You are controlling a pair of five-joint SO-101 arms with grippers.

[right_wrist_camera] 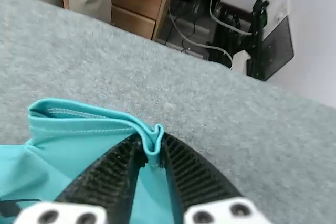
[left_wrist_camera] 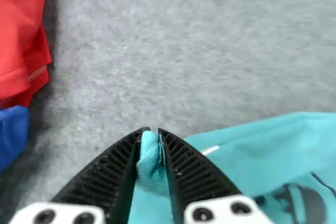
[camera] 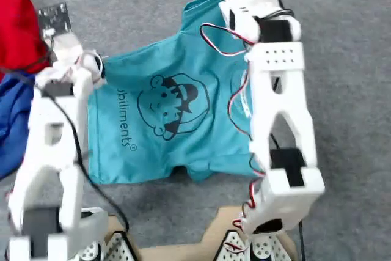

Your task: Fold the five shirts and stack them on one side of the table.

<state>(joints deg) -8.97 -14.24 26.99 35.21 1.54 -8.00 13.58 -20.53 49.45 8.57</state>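
The spread shirt (camera: 177,114) lies flat on the table (camera: 348,90), between the two claws. The left claw (left_wrist_camera: 149,132) pinches a fold of the shirt's left edge. The right claw (right_wrist_camera: 156,136) pinches a fold at its far right corner, farther out from the arm bases than the left claw. Left of the left claw, with bare table between, lie two more shirts. The farther shirt (camera: 15,22) touches the nearer shirt (camera: 11,120) at the table's left edge.
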